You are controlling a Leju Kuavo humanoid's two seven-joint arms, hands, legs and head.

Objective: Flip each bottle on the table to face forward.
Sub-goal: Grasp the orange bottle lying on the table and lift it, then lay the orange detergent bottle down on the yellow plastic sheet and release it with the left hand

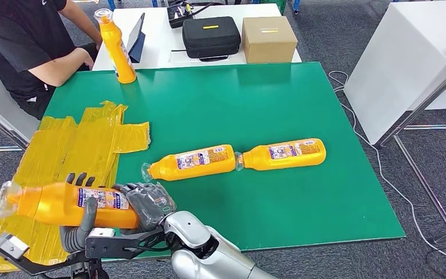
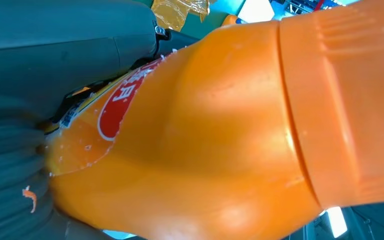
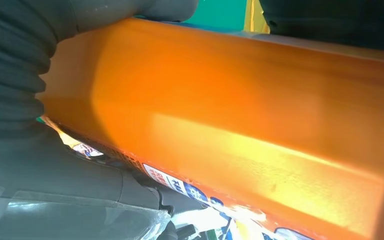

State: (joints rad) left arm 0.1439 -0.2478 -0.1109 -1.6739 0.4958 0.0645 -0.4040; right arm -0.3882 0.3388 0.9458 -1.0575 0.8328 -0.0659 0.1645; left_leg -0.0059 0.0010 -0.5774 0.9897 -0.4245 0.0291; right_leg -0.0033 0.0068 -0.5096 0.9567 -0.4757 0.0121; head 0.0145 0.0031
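An orange bottle (image 1: 52, 203) with a clear cap hangs lying sideways over the table's near left corner, label up. My left hand (image 1: 80, 218) wraps its middle and my right hand (image 1: 148, 202) grips its base end. Up close, the left wrist view shows the bottle (image 2: 220, 150) against my left hand (image 2: 30, 75). The right wrist view shows the bottle (image 3: 230, 125) against my right hand (image 3: 25, 150). Two more orange bottles (image 1: 191, 161) (image 1: 283, 153) lie end to end on the green table (image 1: 255, 104), labels up. Another bottle (image 1: 116, 46) stands upright at the far left corner.
Crumpled yellow plastic sheets (image 1: 75, 145) cover the table's left side. A person in black (image 1: 23, 40) sits at the far left. Behind the green table, a white table holds a tablet (image 1: 136, 38), a black case (image 1: 211, 36) and a cardboard box (image 1: 269, 38).
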